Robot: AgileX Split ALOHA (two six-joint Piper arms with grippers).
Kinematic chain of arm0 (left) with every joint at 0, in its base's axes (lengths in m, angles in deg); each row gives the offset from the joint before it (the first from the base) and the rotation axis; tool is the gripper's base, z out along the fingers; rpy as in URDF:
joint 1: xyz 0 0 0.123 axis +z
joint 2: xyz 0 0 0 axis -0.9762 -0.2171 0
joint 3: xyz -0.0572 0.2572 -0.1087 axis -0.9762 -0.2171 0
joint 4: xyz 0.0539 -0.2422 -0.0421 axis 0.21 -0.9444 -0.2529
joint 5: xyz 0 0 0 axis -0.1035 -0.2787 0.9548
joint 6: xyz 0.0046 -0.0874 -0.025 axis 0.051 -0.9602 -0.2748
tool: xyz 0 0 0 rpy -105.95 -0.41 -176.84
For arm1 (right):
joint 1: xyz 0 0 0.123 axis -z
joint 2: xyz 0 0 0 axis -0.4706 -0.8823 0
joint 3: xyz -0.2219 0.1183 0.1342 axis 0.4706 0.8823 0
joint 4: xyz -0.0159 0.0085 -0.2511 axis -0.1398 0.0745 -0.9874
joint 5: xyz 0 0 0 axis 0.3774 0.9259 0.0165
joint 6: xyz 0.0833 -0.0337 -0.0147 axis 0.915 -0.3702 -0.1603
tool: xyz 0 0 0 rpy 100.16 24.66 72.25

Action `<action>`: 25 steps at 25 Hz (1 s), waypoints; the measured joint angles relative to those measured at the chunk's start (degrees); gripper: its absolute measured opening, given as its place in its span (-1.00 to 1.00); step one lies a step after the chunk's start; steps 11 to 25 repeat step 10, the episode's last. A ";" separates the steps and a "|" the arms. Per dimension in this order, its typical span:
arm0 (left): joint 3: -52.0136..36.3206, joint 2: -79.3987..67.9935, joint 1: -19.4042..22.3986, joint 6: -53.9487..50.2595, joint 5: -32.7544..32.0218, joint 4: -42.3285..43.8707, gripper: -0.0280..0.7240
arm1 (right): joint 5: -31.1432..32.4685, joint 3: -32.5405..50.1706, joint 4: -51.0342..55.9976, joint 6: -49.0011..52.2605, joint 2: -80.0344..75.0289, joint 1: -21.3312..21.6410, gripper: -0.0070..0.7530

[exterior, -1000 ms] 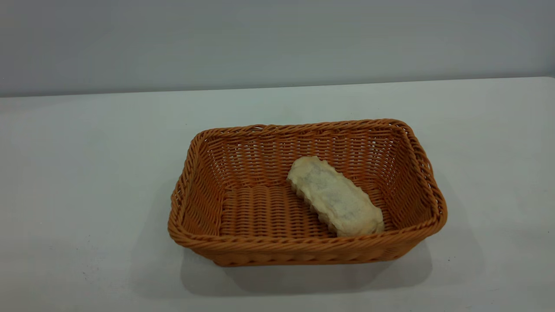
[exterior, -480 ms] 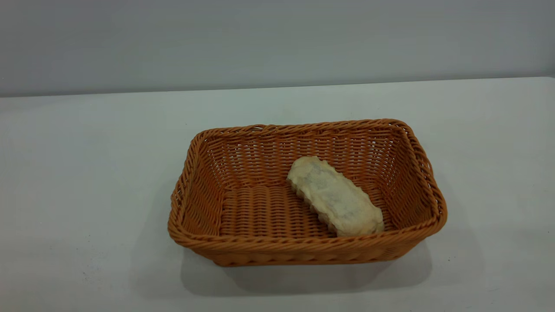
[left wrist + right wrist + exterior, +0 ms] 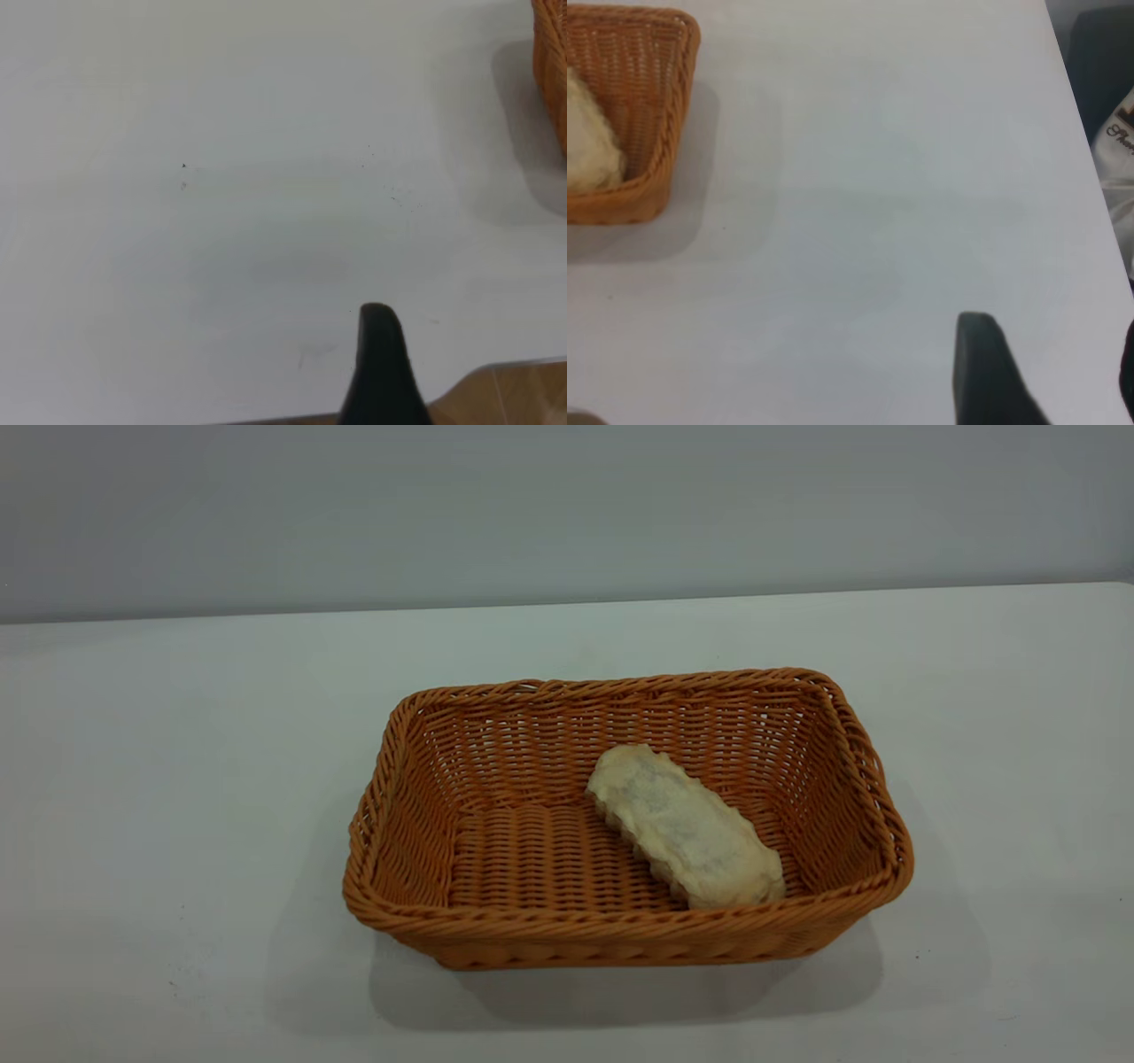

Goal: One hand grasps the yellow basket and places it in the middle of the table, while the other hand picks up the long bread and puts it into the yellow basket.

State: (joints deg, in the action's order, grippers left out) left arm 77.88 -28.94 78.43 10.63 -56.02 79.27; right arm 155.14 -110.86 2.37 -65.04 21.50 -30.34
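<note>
The yellow basket (image 3: 625,934) stands in the middle of the table (image 3: 177,779). The long bread (image 3: 684,837) lies inside it at the right, pale underside up, slanting toward the near right corner. No gripper shows in the exterior view. My left gripper (image 3: 461,381) is over bare table near its edge, open and empty, with one dark finger (image 3: 381,363) in view; the basket's side (image 3: 551,71) is far off. My right gripper (image 3: 1059,363) is open and empty over bare table, well away from the basket (image 3: 656,133) and the bread (image 3: 589,142).
The table's edge and a wood floor (image 3: 514,394) show beside the left gripper. Beyond the table's edge by the right gripper are a dark object (image 3: 1103,62) and a white printed bag (image 3: 1118,159).
</note>
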 joint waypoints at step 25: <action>0.00 0.00 0.04 0.00 0.00 0.00 0.62 | 0.00 0.00 0.00 0.00 0.00 0.00 0.06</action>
